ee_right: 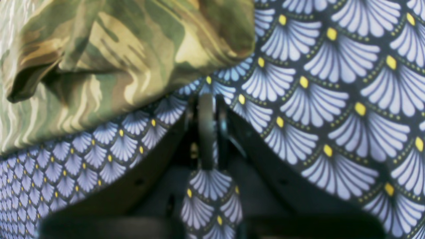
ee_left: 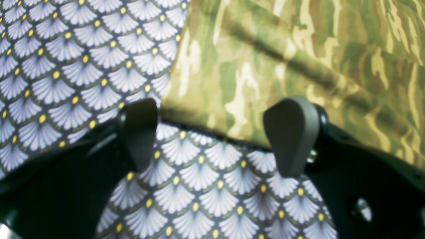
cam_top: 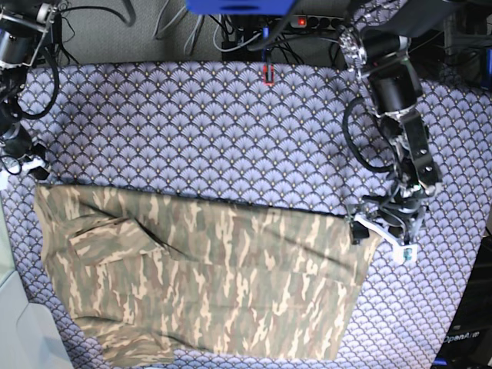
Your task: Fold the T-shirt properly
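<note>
Left gripper [ee_left: 215, 136] reaches down at right of base frame, fingers [ee_left: 292, 132] spread wide over the T-shirt [cam_top: 207, 277] corner, gripping nothing. Right gripper [ee_right: 207, 129] at upper left edge, fingers pressed together, pinching nothing. T-shirt lies flat across lower frame on purple scallop cloth [cam_top: 231, 131] covering the bench. Cables [cam_top: 231, 31] beyond.

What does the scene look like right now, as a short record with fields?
shirt: camouflage olive, brown and tan fabric T-shirt, spread mostly flat, rumpled near one sleeve
surface: purple scallop-patterned cloth under the shirt
left gripper: open, at the shirt's hem corner, holding nothing
right gripper: shut, beside the shirt's bunched edge, apparently holding nothing
fold progress: not clearly folded yet
</note>
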You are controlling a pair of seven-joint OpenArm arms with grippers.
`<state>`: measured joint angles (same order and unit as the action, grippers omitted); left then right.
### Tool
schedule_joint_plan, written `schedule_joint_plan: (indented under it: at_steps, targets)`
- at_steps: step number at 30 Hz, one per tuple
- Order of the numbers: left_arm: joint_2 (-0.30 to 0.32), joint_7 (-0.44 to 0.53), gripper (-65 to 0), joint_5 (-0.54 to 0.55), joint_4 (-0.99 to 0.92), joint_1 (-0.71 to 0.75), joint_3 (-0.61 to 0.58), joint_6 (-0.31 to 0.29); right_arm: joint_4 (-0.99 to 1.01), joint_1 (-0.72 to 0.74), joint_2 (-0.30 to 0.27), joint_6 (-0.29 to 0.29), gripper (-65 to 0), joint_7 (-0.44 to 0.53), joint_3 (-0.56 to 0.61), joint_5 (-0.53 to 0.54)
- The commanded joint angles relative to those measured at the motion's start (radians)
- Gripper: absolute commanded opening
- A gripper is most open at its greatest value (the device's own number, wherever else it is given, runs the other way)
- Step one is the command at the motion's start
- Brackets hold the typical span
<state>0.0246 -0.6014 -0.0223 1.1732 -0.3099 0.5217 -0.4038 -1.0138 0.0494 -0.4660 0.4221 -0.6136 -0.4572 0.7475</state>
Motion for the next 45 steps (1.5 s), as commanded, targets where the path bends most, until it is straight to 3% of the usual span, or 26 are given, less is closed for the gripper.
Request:
schedule_joint_plan:
  at_steps: [1,4,8,13,16,21,40,45]
  targets:
    - [0.01,0.021,-13.7,0.009,0.018,-0.024,-0.002,-0.001,-0.017,0.014,-0.026,0.005,-61.7,0.021,-0.007,0.017]
    - [0.01,0.019,-13.7,0.009,0.018,-0.021,0.001,-0.001,-0.017,0.014,-0.026,0.005,-52.3,0.007,-0.021,0.02]
    - [0.015,0.016,-13.7,0.009,0.018,-0.021,0.001,-0.001,-0.017,0.014,-0.02,0.021,-41.1,-0.05,-0.156,0.022]
    - [0.016,0.015,-13.7,0.009,0.018,-0.021,-0.002,-0.001,-0.017,0.05,-0.012,0.186,-34.4,-0.151,-0.251,0.02]
    - [0.011,0.016,-13.7,0.009,0.018,-0.019,-0.004,-0.001,-0.017,0.076,-0.014,0.189,-33.7,-0.214,-0.256,0.02]
    - [0.01,0.013,-13.7,0.009,0.018,-0.019,-0.004,-0.001,-0.017,0.096,-0.006,0.189,-33.6,-0.239,-0.254,0.02]
    - [0.018,0.011,-13.7,0.009,0.027,-0.018,0.001,-0.001,-0.01,0.131,0.014,0.186,-33.5,-0.193,-0.248,0.013]
    - [0.018,0.011,-13.7,0.009,0.027,-0.018,0.001,-0.001,-0.01,0.131,0.013,0.174,-33.5,-0.17,-0.171,0.013]
